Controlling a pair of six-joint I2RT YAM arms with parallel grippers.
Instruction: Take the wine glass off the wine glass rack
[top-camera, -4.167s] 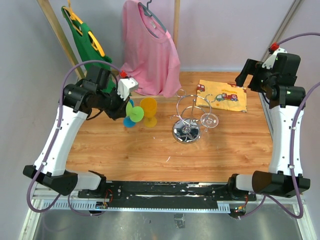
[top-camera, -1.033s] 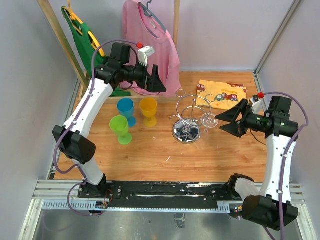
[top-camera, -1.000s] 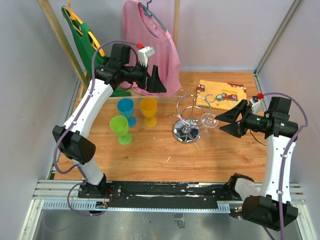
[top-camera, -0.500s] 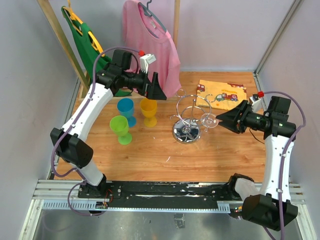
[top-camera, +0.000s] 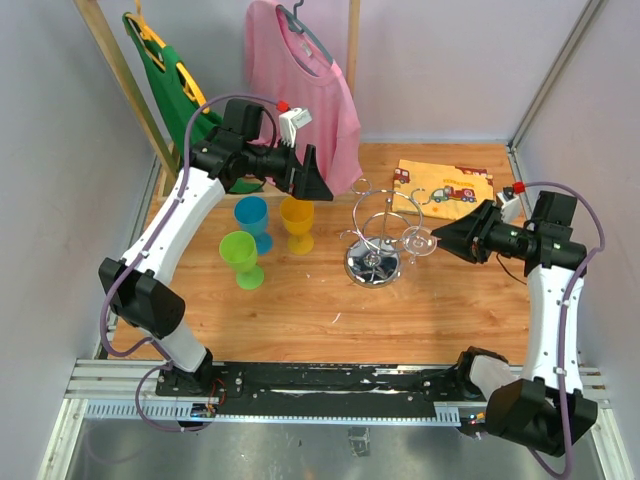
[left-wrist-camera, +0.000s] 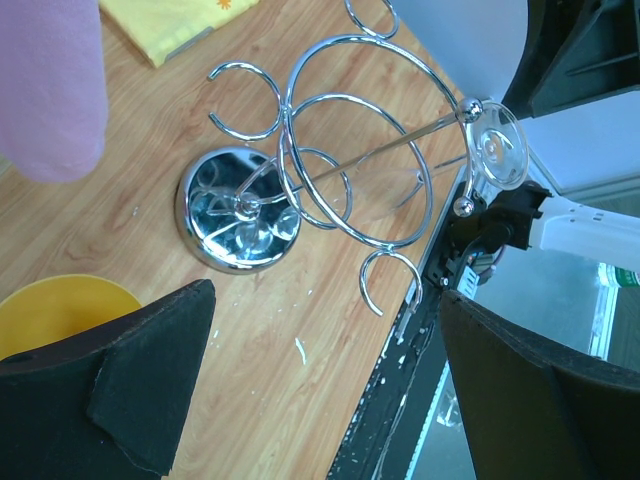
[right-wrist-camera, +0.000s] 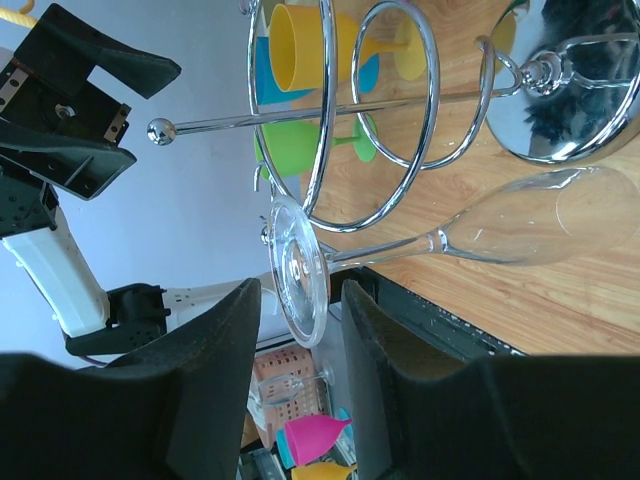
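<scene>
Near the middle of the table (top-camera: 300, 310), the wine glass rack (top-camera: 372, 262) is standing on its round base, and the wine glass (right-wrist-camera: 480, 235) is hanging from it on the 3 o'clock side, as the top view shows it. So the task is not done yet: the glass is not off the rack.

The right claw (right-wrist-camera: 300, 290) is reaching in from 3 o'clock. Its jaws are standing only a little apart, with the flat foot of the glass between their tips. I am seeing a thin gap on each side, so I am judging that it is not yet pressing the foot. What is left is to close on the glass and to slide it out of the wire loop.

The left claw (left-wrist-camera: 325, 295) is hovering at about 10 o'clock from the rack, with jaws wide apart and nothing in them.

The rack is looking like polished chrome wire, curling in round loops around a straight post, and its base is mirroring the surroundings. The glass is clear and thin, with a long stem and a narrow bowl. The table is showing a smooth wood grain.
</scene>
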